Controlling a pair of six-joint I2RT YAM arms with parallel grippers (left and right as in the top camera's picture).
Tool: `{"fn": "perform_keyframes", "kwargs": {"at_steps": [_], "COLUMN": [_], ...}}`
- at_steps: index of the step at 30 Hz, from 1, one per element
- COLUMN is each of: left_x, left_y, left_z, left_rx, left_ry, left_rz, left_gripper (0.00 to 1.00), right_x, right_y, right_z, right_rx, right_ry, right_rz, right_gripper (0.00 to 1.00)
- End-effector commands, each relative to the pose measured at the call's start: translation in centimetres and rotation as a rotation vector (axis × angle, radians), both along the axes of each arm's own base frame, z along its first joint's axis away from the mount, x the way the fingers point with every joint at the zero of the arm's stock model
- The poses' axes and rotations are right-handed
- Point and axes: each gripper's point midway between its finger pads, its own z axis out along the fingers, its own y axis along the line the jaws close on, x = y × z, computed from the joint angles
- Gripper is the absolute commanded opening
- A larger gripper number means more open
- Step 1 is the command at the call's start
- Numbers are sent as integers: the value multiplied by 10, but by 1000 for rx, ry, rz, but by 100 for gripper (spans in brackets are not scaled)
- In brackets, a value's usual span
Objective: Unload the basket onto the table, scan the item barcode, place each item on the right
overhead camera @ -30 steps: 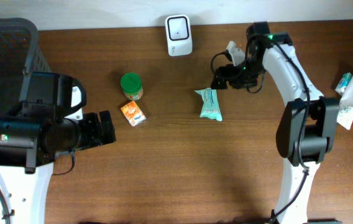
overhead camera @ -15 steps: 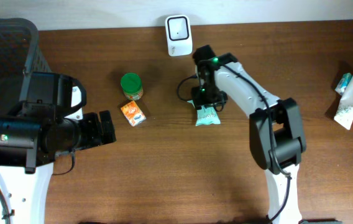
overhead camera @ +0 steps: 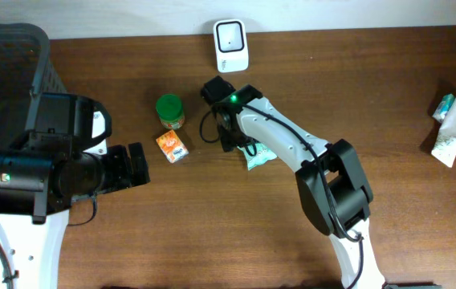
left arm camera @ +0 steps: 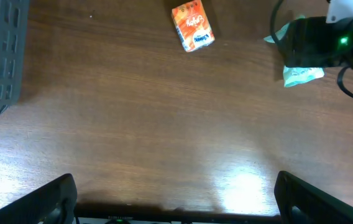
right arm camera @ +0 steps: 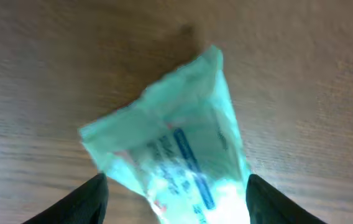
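Overhead view: the right gripper (right arm camera: 176, 186) hangs over the teal packet (overhead camera: 258, 155) near the middle of the table (overhead camera: 212, 233), short of the white scanner (overhead camera: 230, 36) at the far edge.
We judge the pick-up to be the step in hand. The fingers should close squarely and gently across the packet, since soft film may crumple or slip, then lift it with the printed face free to turn toward the scanner. On the wrist view we see the jaws apart, astride the packet's lower end. One fingertip (right arm camera: 260, 193) looks to brush its edge, the other stands just clear, and nothing is pinched yet.
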Motion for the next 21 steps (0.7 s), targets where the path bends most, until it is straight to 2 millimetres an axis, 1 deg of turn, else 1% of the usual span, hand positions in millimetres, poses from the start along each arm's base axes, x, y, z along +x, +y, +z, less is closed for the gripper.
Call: {"fn": "perform_keyframes", "kwargs": {"at_steps": [1, 2, 3, 6, 9, 10, 12, 13, 15, 20, 21], "left_x": [-1, -1, -1, -1, -1, -1, -1, -1, -1, -1, -1], "left_y": [2, 2, 2, 2, 2, 2, 2, 2, 2, 2, 2], "left_z": [3, 3, 3, 3, 3, 3, 3, 3, 3, 3, 3], "left_rx": [8, 8, 8, 8, 8, 8, 8, 8, 8, 8, 8], "left_ry": [-15, -15, -15, -15, -15, -15, -15, -15, -15, -15, -15], "left_rz": [-4, -4, -4, -4, -4, -4, -4, -4, -4, -4, -4], "left_gripper": [99, 99, 99, 99, 99, 99, 99, 99, 99, 99, 99], "right_x": [32, 37, 40, 38, 35, 33, 31, 27, 17, -5, -8], "right_y": [-27, -29, -29, -41, -47, -50, -55, -53, -47, -27, -24], "right_z": [45, 49, 51, 49, 48, 45, 35, 27, 11, -17, -24], "right_rx": [28, 64, 135, 347, 551, 623, 674, 700, 732, 767, 759], "right_ry": [-73, -57, -18, 81, 118, 129, 140, 150, 170, 214, 221], "right_rz": [-56, -4, 96, 280, 344, 345, 325, 321, 324, 355, 346], "right_gripper": [69, 70, 70, 71, 72, 71, 70, 70, 70, 70, 57]}}
